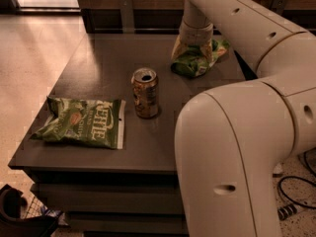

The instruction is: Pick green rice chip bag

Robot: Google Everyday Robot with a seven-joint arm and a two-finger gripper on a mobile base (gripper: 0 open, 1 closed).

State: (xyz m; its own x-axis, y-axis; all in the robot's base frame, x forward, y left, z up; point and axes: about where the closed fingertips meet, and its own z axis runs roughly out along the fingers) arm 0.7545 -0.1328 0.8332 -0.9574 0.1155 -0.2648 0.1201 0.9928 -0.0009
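The green rice chip bag [197,63] is small, puffy and bright green, and lies on the far right part of the dark table [98,68]. My gripper [195,44] comes down from the arm's wrist right over the bag's top and touches or nearly touches it. The wrist hides the bag's middle, and the bag shows to the left, below and to the right of the gripper. The bag rests on the table.
A brown drink can [145,93] stands open-topped at the table's middle. A larger flat green Kettle bag [81,122] lies near the front left edge. My arm's big white links [232,167] fill the right foreground. Cables [294,191] lie on the floor to the right.
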